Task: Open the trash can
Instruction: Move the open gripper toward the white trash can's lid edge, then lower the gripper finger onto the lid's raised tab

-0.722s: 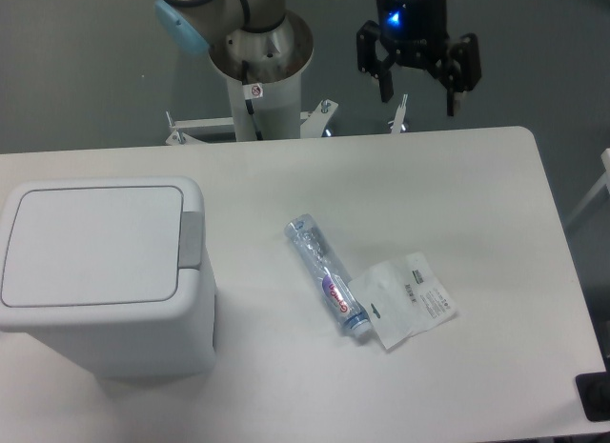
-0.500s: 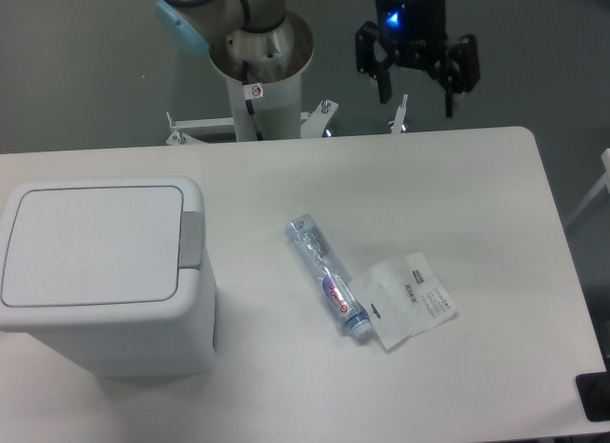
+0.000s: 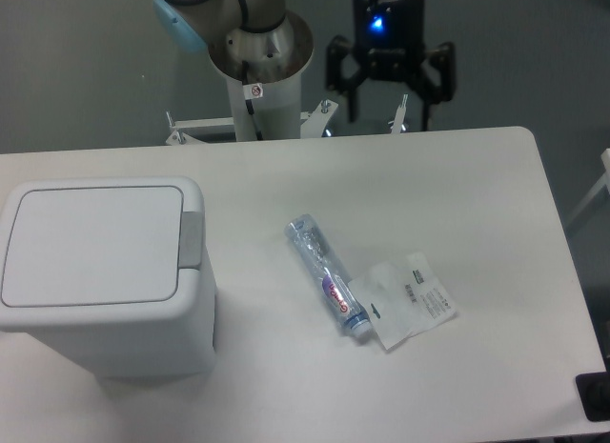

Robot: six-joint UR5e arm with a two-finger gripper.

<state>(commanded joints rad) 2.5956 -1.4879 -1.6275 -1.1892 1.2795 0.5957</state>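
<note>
Spread wide, the gripper [image 3: 389, 102] hangs above the far edge of the table [image 3: 477, 186], its two dark fingers apart and pinching nothing, well away from the trash can [image 3: 105, 276]. By my reading the task has barely begun: the lid [image 3: 92, 243] lies flat and shut, nothing touches the bin, and the whole approach and press are left to do. The trash can, by far the largest thing, stands upright at the near left corner of the table, its boxy white body partly cut by the left edge of the view. Its flat lid runs long from left to right, and the grey push-button strip [image 3: 191, 240] sits at the lid's right end, facing the middle of the table, so the hinge is probably on the left side. Near the table's centre lies a clear plastic bottle [image 3: 329, 277] on its side, angled from upper left to lower right. Touching its lower end is a small white packet [image 3: 408, 299].
</note>
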